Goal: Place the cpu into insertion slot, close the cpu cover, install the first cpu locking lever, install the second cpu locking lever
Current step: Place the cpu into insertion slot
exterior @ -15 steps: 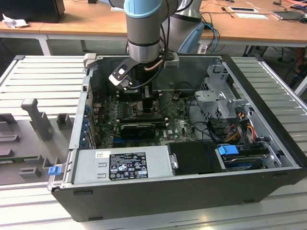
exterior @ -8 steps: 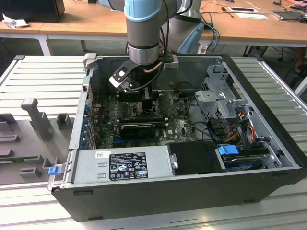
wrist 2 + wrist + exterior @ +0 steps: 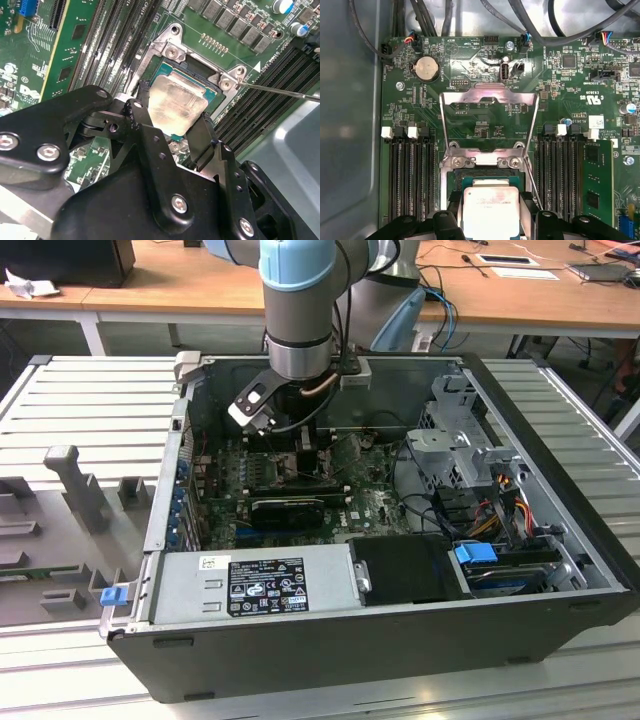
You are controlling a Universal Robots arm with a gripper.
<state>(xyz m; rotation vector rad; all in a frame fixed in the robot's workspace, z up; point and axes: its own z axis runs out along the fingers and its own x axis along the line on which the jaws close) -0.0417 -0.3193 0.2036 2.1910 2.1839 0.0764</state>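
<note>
Currently: gripper (image 3: 171, 116) pinches the cpu (image 3: 178, 102) by two opposite edges, right at the insertion slot (image 3: 490, 174).
Can't tell whether the chip is seated or just above the pin field. Main risk, as I judge it: a slight tilt or offset on release would leave a corner riding the black rim or bend pins. The cpu cover (image 3: 490, 91) stands flipped open beyond the socket. The thin locking lever (image 3: 280, 93) sits near one finger and could snag.

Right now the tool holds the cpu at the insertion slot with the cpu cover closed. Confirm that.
Not closed: in the first wrist view the cpu cover stands swung open, off the insertion slot. The tool does hold the cpu there.
</note>
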